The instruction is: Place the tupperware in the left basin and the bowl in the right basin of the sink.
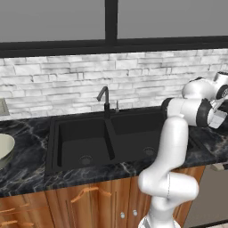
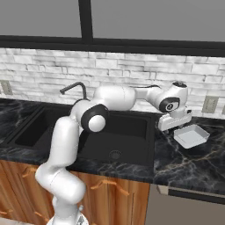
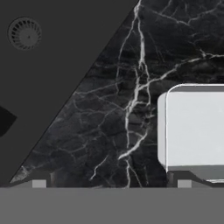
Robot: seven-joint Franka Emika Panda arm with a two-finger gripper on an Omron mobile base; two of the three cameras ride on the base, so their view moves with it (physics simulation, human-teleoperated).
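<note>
the wooden cabinet doors (image 1: 89,202) with curved handles run along the front, under the dark marbled counter (image 2: 184,165). the white arm rises from the base and bends over the sink (image 1: 107,138), a matte-black double sink with a centre divider. the left basin (image 1: 82,142) and the right basin (image 1: 138,136) each show a round drain, with nothing lying in them. at the far left of the counter, in the left base view, the cream bowl (image 1: 4,149) sits partly cut off by the picture's edge. on the counter to the right of the sink lies the tupperware (image 2: 191,136), a shallow pale rectangular container. the hand (image 2: 175,122) hangs just above the counter between the sink's right rim and the tupperware, its jaws spread wide and grasping nothing; in the hand view the tupperware (image 3: 194,129) lies toward one fingertip, off to the side of the gap, with bare marble between the tips. behind the sink stands the slim black faucet (image 1: 104,100), then the pale brick wall (image 1: 58,75) with an outlet (image 2: 209,104), and the dark window frame (image 1: 111,22) above.
</note>
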